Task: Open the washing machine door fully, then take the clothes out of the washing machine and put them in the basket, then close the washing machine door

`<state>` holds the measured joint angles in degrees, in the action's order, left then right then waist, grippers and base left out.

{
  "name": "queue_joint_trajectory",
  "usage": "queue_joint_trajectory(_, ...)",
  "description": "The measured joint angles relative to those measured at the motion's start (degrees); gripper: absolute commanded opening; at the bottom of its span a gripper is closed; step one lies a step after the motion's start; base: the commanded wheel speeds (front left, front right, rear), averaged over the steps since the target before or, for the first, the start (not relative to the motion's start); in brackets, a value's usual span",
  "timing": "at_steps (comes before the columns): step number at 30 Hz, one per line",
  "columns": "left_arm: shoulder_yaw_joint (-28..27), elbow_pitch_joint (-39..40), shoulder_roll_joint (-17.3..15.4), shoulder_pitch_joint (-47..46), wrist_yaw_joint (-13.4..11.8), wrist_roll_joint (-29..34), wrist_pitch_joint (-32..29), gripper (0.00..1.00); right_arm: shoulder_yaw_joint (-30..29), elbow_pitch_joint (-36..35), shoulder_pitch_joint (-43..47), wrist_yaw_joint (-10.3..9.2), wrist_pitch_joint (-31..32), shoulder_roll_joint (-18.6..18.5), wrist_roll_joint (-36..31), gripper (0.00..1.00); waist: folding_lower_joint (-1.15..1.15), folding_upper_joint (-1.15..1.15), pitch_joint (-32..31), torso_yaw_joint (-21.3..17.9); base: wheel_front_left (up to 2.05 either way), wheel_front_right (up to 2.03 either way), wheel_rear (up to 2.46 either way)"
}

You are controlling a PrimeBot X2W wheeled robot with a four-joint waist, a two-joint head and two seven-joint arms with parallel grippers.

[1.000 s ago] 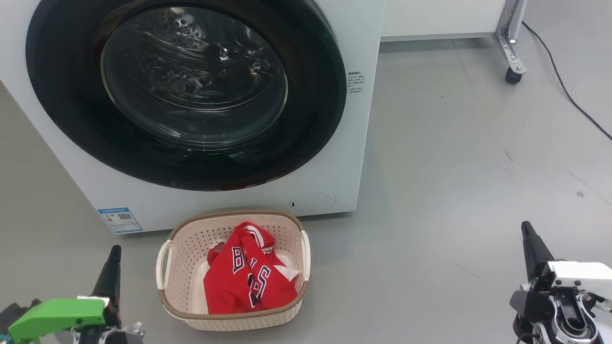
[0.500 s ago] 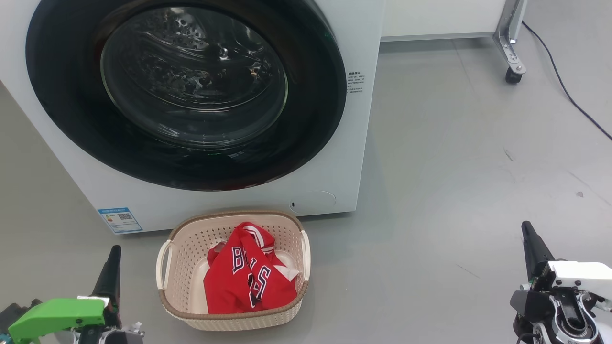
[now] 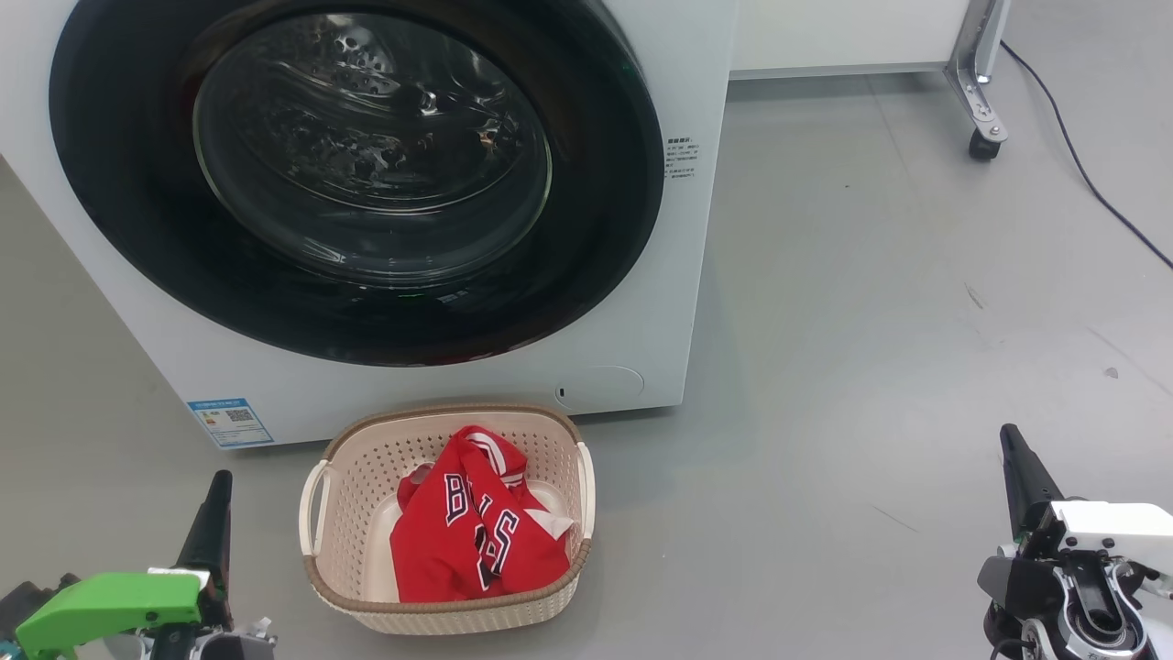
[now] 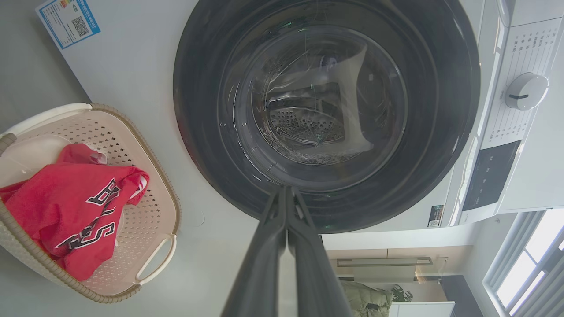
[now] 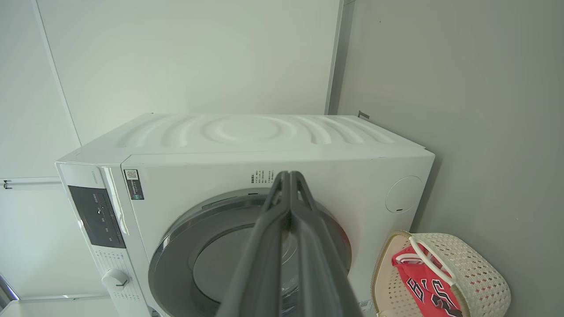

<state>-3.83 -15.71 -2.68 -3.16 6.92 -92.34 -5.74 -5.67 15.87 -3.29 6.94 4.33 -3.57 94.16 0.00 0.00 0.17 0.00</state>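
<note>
A: Which step is in hand?

B: As I judge it, the last one is done. The washing machine door [image 3: 357, 174] sits flush in the front of the washing machine [image 3: 655, 348] and looks latched. Through its glass I see bare drum and no fabric.

A: And the clothes?

B: The clothes [image 3: 476, 532] lie bunched in the basket [image 3: 449, 410]. It stands on the floor just in front of the washing machine, below the door's lower edge.

A: How are the arms posed?

B: Both are low and set well back from the washing machine. The left gripper [image 3: 220, 481] is out in front of the machine's corner with the blue label [image 3: 229, 422]. Its two dark fingers are pressed together, hold nothing, and point toward the machine. The right gripper [image 3: 1011, 440] is well out past the machine's other side, over open floor. Its fingers are likewise pressed together and empty, aimed toward the machine.

A: What does the next move call for?

B: Little, I think. If the latch is in doubt, a push on the door's rim with closed fingertips would settle it. Otherwise the arms need only keep clear.
</note>
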Motion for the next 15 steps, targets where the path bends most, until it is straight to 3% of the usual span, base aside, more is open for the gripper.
queue_joint_trajectory(15,-0.02,0.00,0.01,0.00,0.00,0.00,0.00,0.00,-0.05,0.00,0.00,0.00,0.42,0.02,-0.01,0.00,0.00,0.00,0.00,0.00,0.00,0.00,0.00)
